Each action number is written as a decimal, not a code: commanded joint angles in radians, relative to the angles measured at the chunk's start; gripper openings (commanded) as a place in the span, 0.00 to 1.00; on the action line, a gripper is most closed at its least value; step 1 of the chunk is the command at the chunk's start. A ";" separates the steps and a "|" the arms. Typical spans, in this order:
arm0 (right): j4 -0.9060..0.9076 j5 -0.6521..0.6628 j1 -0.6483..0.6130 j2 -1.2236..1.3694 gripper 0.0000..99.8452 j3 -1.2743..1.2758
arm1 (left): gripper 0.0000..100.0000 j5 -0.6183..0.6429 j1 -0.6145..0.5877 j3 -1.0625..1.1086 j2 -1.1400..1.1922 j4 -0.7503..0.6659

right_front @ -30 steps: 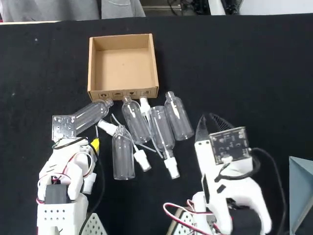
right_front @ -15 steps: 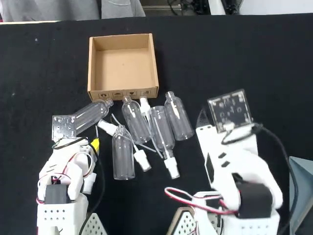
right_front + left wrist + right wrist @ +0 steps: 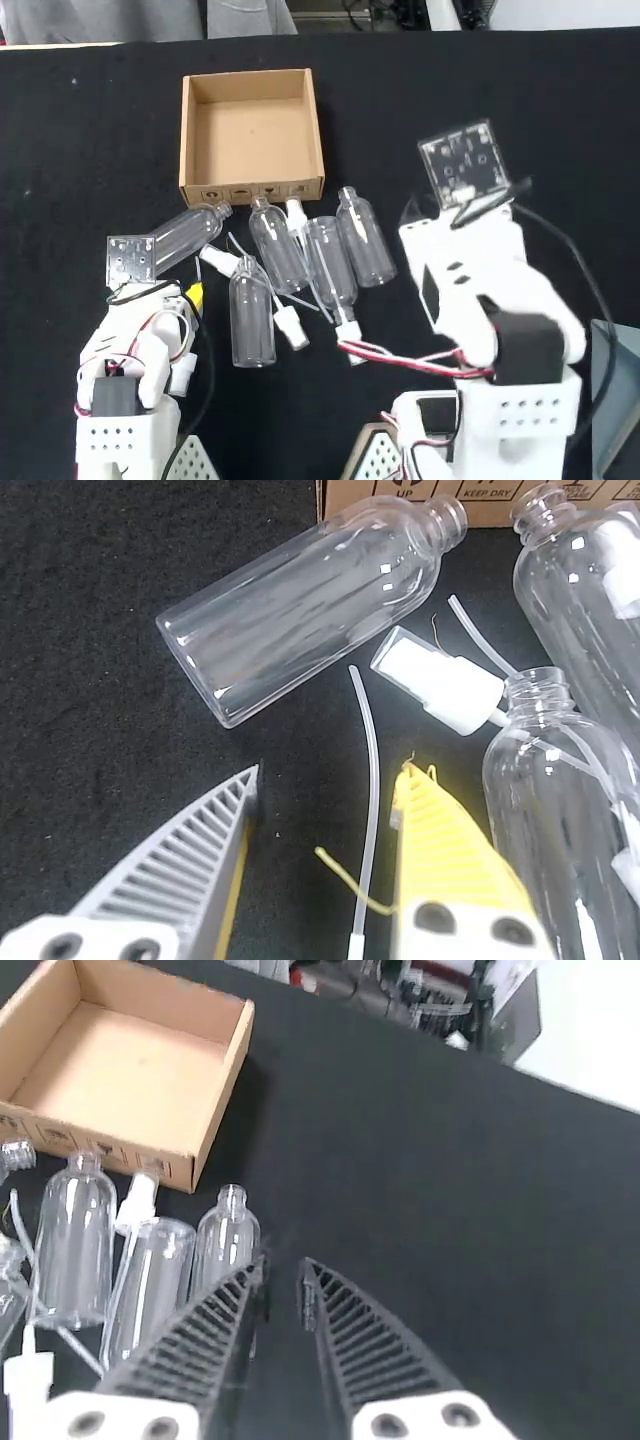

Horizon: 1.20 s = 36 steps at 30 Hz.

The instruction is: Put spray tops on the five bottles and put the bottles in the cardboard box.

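The black bench (image 3: 540, 90) carries the cardboard box (image 3: 250, 188). Five clear bottles (image 3: 325, 260) lie on their sides just in front of it. My right claw (image 3: 282, 1268) hangs above the bench beside the rightmost bottle, fingers a narrow gap apart, holding nothing. My left claw (image 3: 330, 775) is partly open. Loose spray tops (image 3: 291, 327) lie among the bottles, one thin tube (image 3: 368, 780) between my left fingers.
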 commanded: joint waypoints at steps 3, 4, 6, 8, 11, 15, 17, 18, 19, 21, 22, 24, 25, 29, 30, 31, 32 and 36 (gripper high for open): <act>0.083 0.000 -0.026 0.131 0.06 -0.200 | 0.20 0.000 -0.005 0.022 -0.005 0.005; 0.097 0.000 -0.026 0.153 0.06 -0.220 | 0.20 0.000 -0.005 0.022 -0.005 0.005; 0.117 -0.005 -0.026 0.193 0.06 -0.251 | 0.20 0.000 -0.005 0.022 -0.005 0.005; 0.120 -0.035 -0.035 0.232 0.06 -0.272 | 0.20 0.000 -0.005 0.022 -0.005 0.005; 0.150 -0.049 -0.083 0.288 0.10 -0.298 | 0.20 0.000 -0.005 0.022 -0.005 0.005; 0.175 -0.087 -0.141 0.366 0.14 -0.335 | 0.20 0.000 -0.005 0.022 -0.005 0.005; 0.176 -0.095 -0.155 0.403 0.14 -0.354 | 0.20 0.000 -0.005 0.022 -0.005 0.005; 0.176 -0.101 -0.163 0.420 0.14 -0.358 | 0.20 0.000 -0.005 0.022 -0.005 0.005; 0.176 -0.106 -0.167 0.438 0.14 -0.361 | 0.20 0.000 -0.005 0.022 -0.005 0.005; 0.176 -0.109 -0.184 0.473 0.14 -0.363 | 0.20 0.000 -0.005 0.022 -0.005 0.005; 0.176 -0.118 -0.192 0.492 0.14 -0.361 | 0.20 0.000 -0.005 0.022 -0.005 0.005; 0.176 -0.132 -0.199 0.524 0.14 -0.358 | 0.20 0.000 -0.005 0.022 -0.005 0.005; 0.176 -0.135 -0.199 0.539 0.14 -0.358 | 0.20 0.000 -0.005 0.022 -0.005 0.005; 0.176 -0.135 -0.195 0.595 0.14 -0.358 | 0.20 0.000 -0.005 0.022 -0.005 0.005; 0.176 -0.135 -0.195 0.608 0.14 -0.358 | 0.20 0.000 -0.005 0.022 -0.005 0.005; 0.176 -0.135 -0.195 0.621 0.14 -0.358 | 0.20 0.000 -0.005 0.022 -0.005 0.005; 0.176 -0.135 -0.195 0.634 0.14 -0.357 | 0.20 0.000 -0.005 0.022 -0.005 0.005; 0.167 -0.133 -0.195 0.708 0.14 -0.364 | 0.20 0.000 -0.005 0.022 -0.005 0.005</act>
